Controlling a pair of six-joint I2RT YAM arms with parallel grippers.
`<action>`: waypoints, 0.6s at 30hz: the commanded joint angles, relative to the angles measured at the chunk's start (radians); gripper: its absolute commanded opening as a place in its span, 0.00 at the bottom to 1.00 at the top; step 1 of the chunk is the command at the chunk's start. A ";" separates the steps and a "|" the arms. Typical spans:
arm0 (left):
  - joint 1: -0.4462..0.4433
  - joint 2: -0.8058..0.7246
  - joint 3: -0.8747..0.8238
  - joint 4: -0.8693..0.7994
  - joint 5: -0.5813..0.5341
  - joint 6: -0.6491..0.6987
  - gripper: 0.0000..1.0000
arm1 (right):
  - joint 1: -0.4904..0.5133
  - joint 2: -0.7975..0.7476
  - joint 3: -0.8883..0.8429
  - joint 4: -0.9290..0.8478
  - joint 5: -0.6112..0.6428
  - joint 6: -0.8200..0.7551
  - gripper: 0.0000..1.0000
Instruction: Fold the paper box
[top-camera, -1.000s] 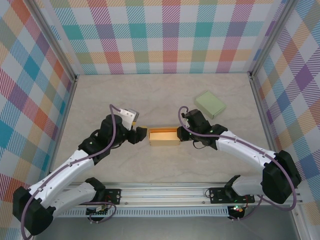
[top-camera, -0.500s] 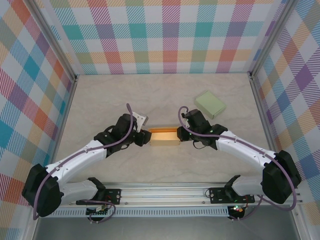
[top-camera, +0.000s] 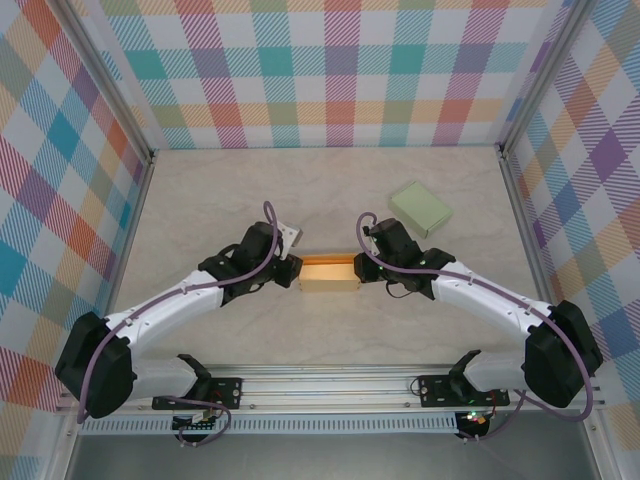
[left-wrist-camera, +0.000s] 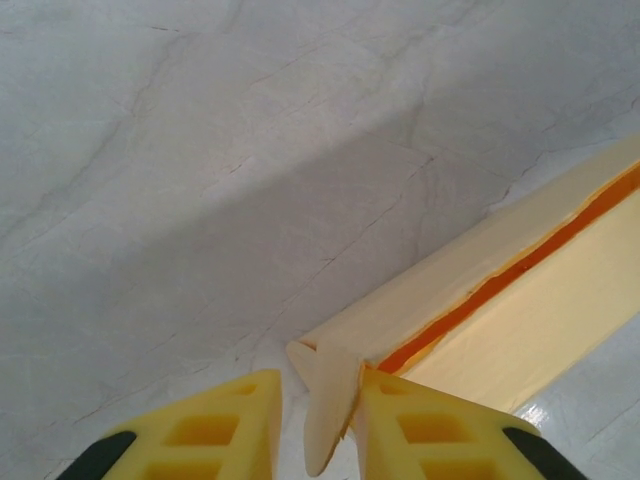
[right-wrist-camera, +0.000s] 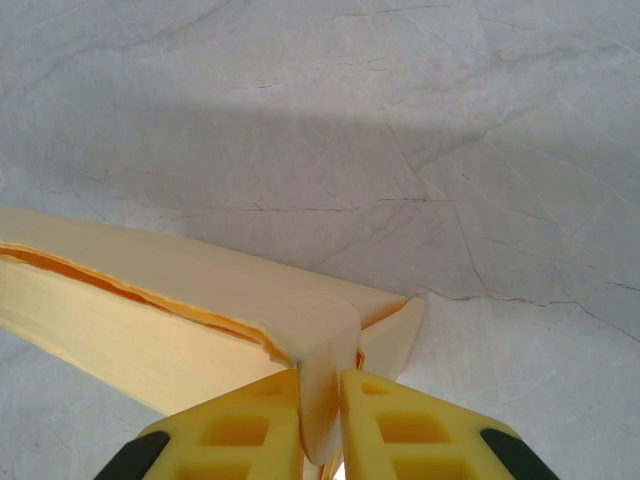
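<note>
Open yellow paper box (top-camera: 328, 273) lies mid-table (top-camera: 200, 200), between both grippers; right gripper (right-wrist-camera: 320, 425) clamped on its right end flap (right-wrist-camera: 328, 375); left gripper (left-wrist-camera: 318, 440) straddles left end flap (left-wrist-camera: 330, 395), one finger touching, slight gap at the other; closed green box (top-camera: 421, 208) far right, well apart.

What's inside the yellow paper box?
Inside the paper box, just an orange strip along the far wall shows. The left fingers and right fingers cover its two ends, so those corners are hidden.
</note>
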 joint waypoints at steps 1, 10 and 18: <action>-0.014 0.002 0.036 0.011 0.022 -0.006 0.20 | 0.006 -0.005 0.021 -0.014 0.002 -0.021 0.18; -0.017 -0.005 0.050 0.000 0.052 -0.105 0.10 | 0.008 0.015 0.023 -0.008 -0.010 -0.027 0.18; -0.018 -0.009 0.038 0.025 0.058 -0.185 0.11 | 0.017 0.033 0.023 0.002 -0.010 -0.028 0.18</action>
